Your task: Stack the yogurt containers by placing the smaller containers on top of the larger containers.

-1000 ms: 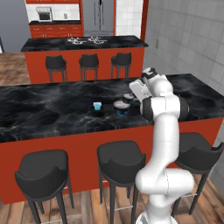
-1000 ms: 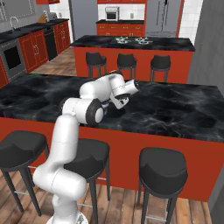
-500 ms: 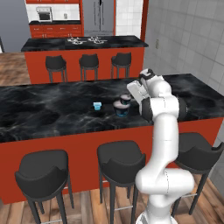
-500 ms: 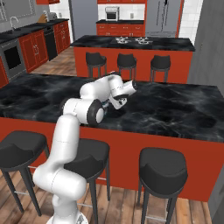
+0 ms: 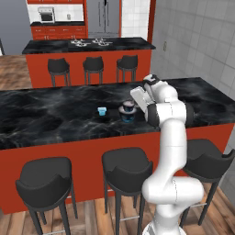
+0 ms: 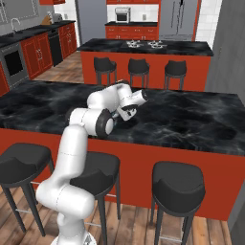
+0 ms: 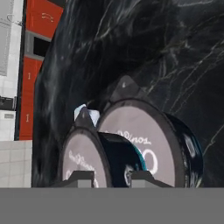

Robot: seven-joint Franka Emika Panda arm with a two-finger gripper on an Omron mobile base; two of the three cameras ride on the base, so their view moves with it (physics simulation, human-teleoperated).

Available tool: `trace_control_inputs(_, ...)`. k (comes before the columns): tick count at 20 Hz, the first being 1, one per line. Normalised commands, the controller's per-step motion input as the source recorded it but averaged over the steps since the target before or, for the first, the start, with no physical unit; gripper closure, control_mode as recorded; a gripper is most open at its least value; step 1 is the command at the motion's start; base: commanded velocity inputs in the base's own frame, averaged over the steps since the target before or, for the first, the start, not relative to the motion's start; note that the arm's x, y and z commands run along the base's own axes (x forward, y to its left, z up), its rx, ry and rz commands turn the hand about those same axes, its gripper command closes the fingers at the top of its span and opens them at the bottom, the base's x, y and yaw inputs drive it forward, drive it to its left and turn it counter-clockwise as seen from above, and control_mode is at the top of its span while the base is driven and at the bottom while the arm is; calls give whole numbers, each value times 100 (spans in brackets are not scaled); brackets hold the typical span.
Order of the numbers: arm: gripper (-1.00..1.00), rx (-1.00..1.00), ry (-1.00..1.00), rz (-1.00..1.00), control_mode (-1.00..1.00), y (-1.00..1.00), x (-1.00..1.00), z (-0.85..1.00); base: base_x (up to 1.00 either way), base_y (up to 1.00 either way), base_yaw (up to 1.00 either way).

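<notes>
Gripper [image 7: 105,175]: clenched on small dark cup [image 7: 94,159] with pale lid, on top of wide dark tub [image 7: 144,146]. Tiny light-blue cup [image 5: 102,111] stands apart on black marble surface [image 5: 50,114]

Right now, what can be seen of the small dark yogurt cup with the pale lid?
The small dark cup is round, with a pale pinkish-grey lid bearing faint print and a blue band on its dark side. In the hand view it sits between the claw fingertips, which are shut on it, on top of the large tub.
</notes>
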Motion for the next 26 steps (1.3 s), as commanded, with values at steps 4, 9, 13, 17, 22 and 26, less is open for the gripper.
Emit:
trace_control_inputs(4,100,0,0,0,-100,3,1,-13,0,0,0)
trace_control_inputs(9,100,0,0,0,-100,0,0,-11,0,0,0)
trace_control_inputs(13,-100,0,-1,0,-100,0,-1,-1,0,0,0)
trace_control_inputs(17,-100,0,-10,0,-100,0,-16,5,0,0,0)
trace_control_inputs(22,-100,0,-15,0,-100,0,-45,24,0,0,0)
trace_control_inputs(26,-100,-4,-15,-1,-100,8,-75,34,0,0,0)
